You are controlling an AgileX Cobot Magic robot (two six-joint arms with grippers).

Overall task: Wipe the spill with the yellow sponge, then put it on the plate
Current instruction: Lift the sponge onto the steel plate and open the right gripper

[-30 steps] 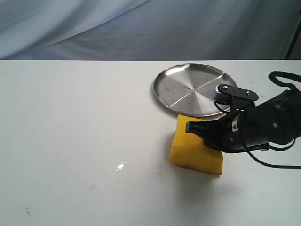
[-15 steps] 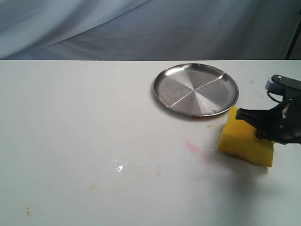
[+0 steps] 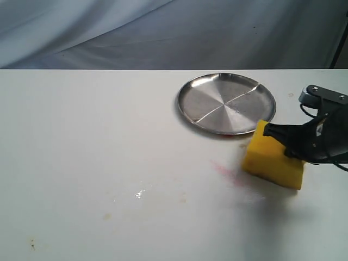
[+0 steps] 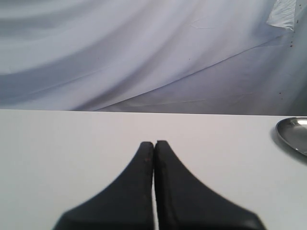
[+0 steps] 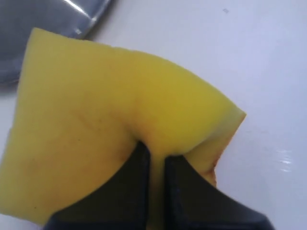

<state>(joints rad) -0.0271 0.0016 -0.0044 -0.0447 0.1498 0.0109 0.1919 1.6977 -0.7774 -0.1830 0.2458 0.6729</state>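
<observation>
yellow sponge [image 3: 272, 161] on the white worktop [image 3: 81, 152], just beside the plate [image 3: 227, 103] on its near right side, one corner close to the rim. right gripper [image 5: 153, 160]: jaws clamped into the sponge's top, denting the foam. the spill [image 3: 225, 171], a faint pink smear, lies near the plate's front edge, beside the sponge. left gripper [image 4: 154, 146]: jaws pressed together on nothing, well apart from the plate.

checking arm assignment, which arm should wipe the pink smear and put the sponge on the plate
Right. The right gripper is shut on the yellow sponge, beside the pink smear and close to the plate. The left gripper is shut, empty, and absent from the exterior view.
</observation>
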